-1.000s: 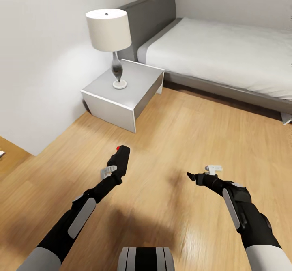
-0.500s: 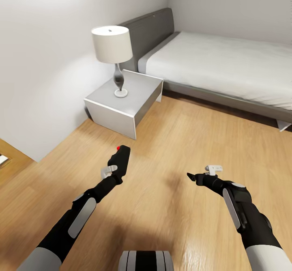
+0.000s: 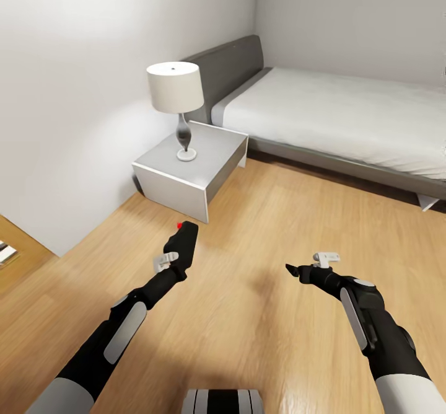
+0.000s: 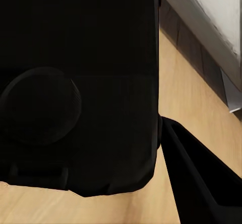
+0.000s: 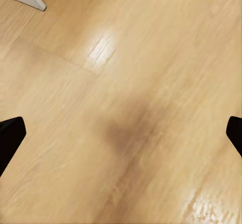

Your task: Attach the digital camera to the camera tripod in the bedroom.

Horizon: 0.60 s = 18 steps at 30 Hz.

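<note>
My left gripper [image 3: 181,254] is closed around the camera [image 3: 186,242], holding it out ahead of me above the wood floor [image 3: 260,228]. The camera's red button [image 3: 179,225] sits at its far upper edge. In the left wrist view the camera's black body [image 4: 80,83] is right up against the lens, with a round shape on its face and one black finger [image 4: 196,178] alongside it.

My right gripper [image 3: 296,271] hangs over bare floor with nothing in it. In the right wrist view its fingertips [image 5: 10,136] stand at opposite edges, spread wide, with a soft shadow on the boards [image 5: 126,128] between them.

Ahead to my left a grey nightstand [image 3: 186,175] stands against the wall, carrying a lamp [image 3: 176,92] with a white shade. Just beside it is the bed [image 3: 347,116], grey headboard to the wall and white mattress running off to my right.
</note>
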{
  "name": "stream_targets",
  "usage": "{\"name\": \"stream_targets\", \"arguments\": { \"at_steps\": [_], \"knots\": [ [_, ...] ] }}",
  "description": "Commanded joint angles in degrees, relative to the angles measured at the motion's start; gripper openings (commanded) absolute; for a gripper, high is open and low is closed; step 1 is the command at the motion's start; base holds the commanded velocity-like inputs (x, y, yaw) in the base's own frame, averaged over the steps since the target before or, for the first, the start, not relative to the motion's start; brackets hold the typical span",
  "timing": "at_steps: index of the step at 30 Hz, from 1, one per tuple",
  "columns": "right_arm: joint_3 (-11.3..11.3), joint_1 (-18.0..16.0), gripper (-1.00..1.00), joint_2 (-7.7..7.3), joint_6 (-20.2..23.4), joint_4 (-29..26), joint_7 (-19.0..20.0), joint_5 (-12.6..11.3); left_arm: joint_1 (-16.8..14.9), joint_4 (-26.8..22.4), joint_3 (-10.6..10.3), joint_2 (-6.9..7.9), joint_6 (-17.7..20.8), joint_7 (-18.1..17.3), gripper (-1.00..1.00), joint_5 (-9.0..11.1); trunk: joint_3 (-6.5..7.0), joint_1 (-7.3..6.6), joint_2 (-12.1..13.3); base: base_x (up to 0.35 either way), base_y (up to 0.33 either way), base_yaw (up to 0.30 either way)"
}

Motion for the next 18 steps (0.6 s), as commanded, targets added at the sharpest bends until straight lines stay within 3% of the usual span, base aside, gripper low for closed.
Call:
{"name": "stream_targets", "arguments": {
  "at_steps": [1,18],
  "knots": [
    [-0.1,0.0,1.0,0.0,0.4,0.0,0.0,-0.3,0.0,0.0,-0.1,0.05,0.3,-0.1,-1.0,0.5,0.19,-0.03,0.0,0.0,0.0,0.0],
    [-0.1,0.0,1.0,-0.07,0.5,0.1,0.0,-0.2,0.0,0.0,-0.1,0.05,0.0,-0.1,-1.0,0.4,3.95,-0.47,0.2,0.0,0.0,0.0]
  ]
}}
